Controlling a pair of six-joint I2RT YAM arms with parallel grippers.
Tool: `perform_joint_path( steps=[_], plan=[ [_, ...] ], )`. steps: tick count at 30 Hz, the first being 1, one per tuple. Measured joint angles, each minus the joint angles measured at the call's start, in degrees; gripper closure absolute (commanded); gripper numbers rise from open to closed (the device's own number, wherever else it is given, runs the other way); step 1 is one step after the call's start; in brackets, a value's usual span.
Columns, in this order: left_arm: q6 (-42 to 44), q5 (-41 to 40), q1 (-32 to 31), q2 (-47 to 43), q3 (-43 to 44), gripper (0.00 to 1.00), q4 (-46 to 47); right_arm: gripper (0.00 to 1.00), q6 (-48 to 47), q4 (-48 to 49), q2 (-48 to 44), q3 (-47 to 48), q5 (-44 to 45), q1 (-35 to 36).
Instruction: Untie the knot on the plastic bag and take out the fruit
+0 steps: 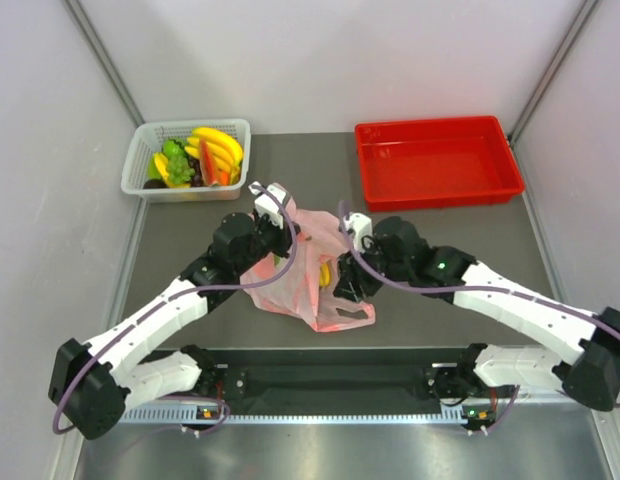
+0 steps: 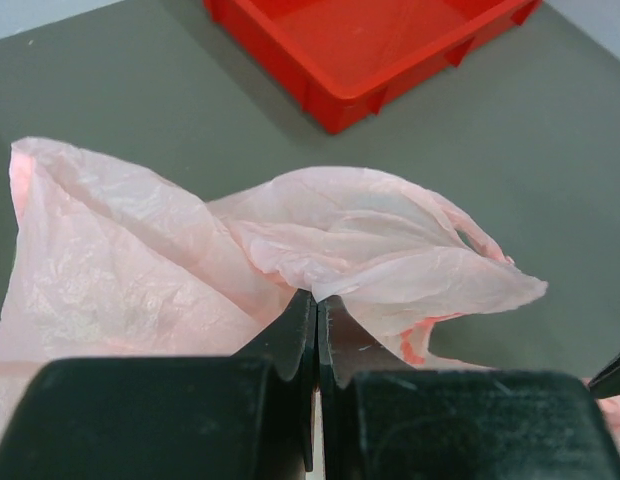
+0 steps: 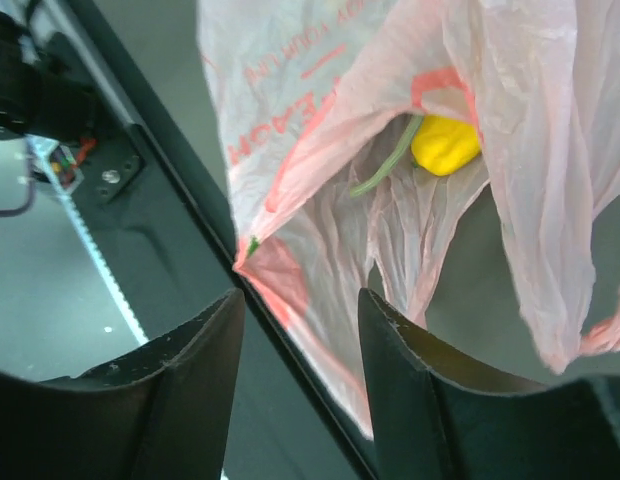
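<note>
The left gripper (image 2: 317, 312), jaws together, is clamping the plastic bag (image 2: 140, 270) at lower centre. The right gripper (image 3: 300, 305), jaws apart, is facing the yellow fruit (image 3: 445, 143) at upper right, probably reaching inside next.

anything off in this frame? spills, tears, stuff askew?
Nothing stands out. The plastic bag lies crumpled, with no tear visible. The left gripper is shut on its film, and the right gripper is open beside it. A yellow fruit sits inside; none has spilled.
</note>
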Motion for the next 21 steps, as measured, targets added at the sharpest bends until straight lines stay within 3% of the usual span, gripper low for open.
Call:
perform_joint_path(
  steps=[8,21],
  plan=[
    [0.3,-4.0,0.0,-1.3,-3.0,1.00,-0.3,0.56,0.9,5.1,11.1,-0.1,6.4,3.3],
    [1.1,-6.2,0.0,-4.0,-4.3,1.00,-0.3,0.54,2.2,12.9,23.2,3.0,13.0,3.6]
  ],
)
